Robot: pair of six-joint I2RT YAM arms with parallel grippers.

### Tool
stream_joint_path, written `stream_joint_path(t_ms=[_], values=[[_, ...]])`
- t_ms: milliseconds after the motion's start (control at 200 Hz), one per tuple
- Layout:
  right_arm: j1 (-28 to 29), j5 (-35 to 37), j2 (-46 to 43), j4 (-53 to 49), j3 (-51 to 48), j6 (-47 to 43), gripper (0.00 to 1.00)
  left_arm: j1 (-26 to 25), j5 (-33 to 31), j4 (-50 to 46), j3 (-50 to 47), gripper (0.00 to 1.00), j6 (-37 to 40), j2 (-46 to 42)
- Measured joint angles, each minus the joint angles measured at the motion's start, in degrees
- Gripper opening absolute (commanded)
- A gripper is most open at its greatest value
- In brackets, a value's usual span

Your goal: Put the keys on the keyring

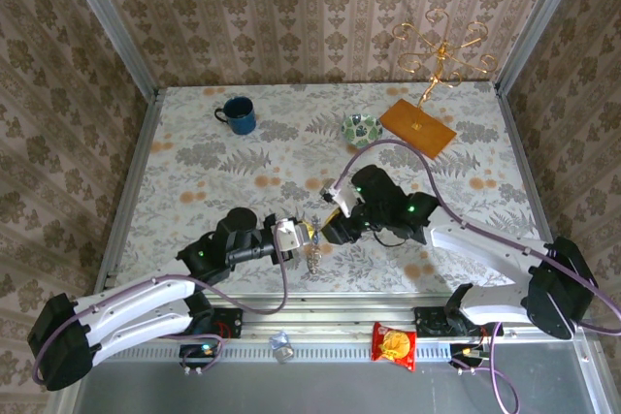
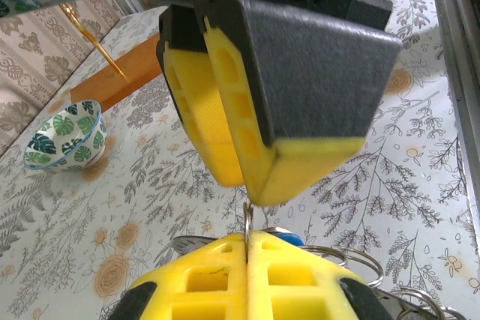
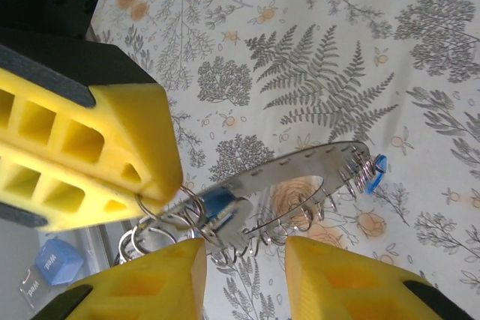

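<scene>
1. Floral tablecloth (image 1: pixel 194 162) lies under both my arms, with patterned wallpaper behind it.
2. The keyring (image 3: pixel 292 168), a flat grey band strung with small wire rings, is near the table's front edge, between my two grippers. I cannot tell whether its far end touches the cloth.
3. The keys (image 3: pixel 217 204) sit among those rings, one blue head at the near end and the other key (image 3: pixel 377 164) at the far end.
4. My left gripper (image 3: pixel 150 196) is pinched tight on a thin wire loop (image 3: pixel 150 209) at the keyring's near end.
5. My right gripper (image 3: pixel 244 260) has its fingers parted and grips nothing, just beside the bunch.
6. Farther back stand a green leafy bowl (image 1: pixel 361 128), an orange board (image 1: pixel 417 128) and a blue mug (image 1: pixel 236 115).
</scene>
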Motion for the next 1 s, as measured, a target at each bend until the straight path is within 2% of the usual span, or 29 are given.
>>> stream_joint_path(t_ms=[145,355,650,810,1000], values=[[-1.4,-1.2,-3.9,3.0,-3.7,-3.1,0.38,-0.2,0.0,2.3,-1.4,0.00,-1.0,0.0],[-1.2,-6.2,-9.1,13.2,-11.2,-13.6,0.39,-0.2,0.0,6.7,-3.5,0.00,-3.3,0.0],[-0.5,-8.1,-5.1,21.6,-12.2,-21.5,0.33,-0.1,0.3,10.3,-5.0,0.00,-6.1,-0.1],[-0.2,-8.8,-2.3,24.4,-12.2,-22.9,0.26,-0.1,0.3,10.7,-5.4,0.00,-7.0,-0.8],[-0.1,-9.0,-1.3,25.9,-12.2,-24.3,0.06,-0.1,0.3,11.0,-5.7,0.00,-7.1,-0.9]])
